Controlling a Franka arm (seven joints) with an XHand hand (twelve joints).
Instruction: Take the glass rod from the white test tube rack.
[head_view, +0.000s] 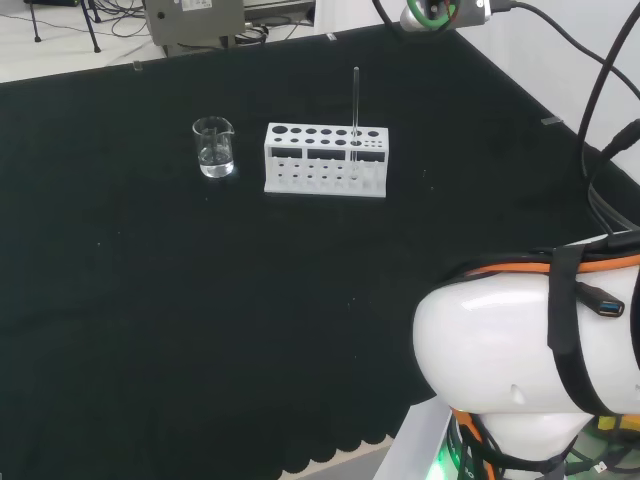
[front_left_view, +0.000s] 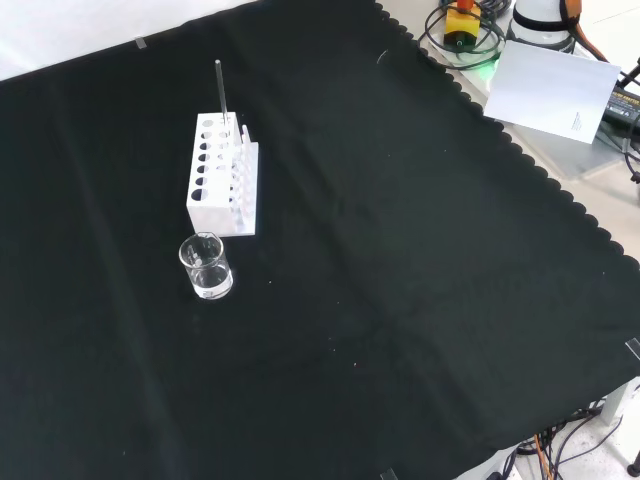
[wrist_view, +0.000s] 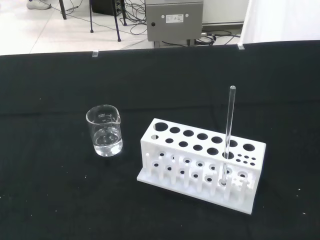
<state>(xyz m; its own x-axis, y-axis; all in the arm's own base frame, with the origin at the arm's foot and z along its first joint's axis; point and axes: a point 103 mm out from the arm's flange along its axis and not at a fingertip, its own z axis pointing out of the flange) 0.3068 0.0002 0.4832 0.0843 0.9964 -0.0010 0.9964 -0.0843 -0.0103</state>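
A white test tube rack (head_view: 325, 160) (front_left_view: 222, 187) (wrist_view: 200, 162) stands on the black cloth. A clear glass rod (head_view: 355, 105) (front_left_view: 221, 92) (wrist_view: 229, 127) stands upright in one of its holes, near the rack's right end in the head view and at its far end in the front view. Nothing touches the rod. In the head view the arm's white link (head_view: 520, 350) sits at the lower right, well away from the rack.
A small clear beaker (head_view: 214, 148) (front_left_view: 206, 266) (wrist_view: 104, 131) stands on the cloth next to the rack, left of it in the head view. A grey box (wrist_view: 175, 20) stands beyond the bench's far edge. A white sheet (front_left_view: 550, 90) lies off the cloth.
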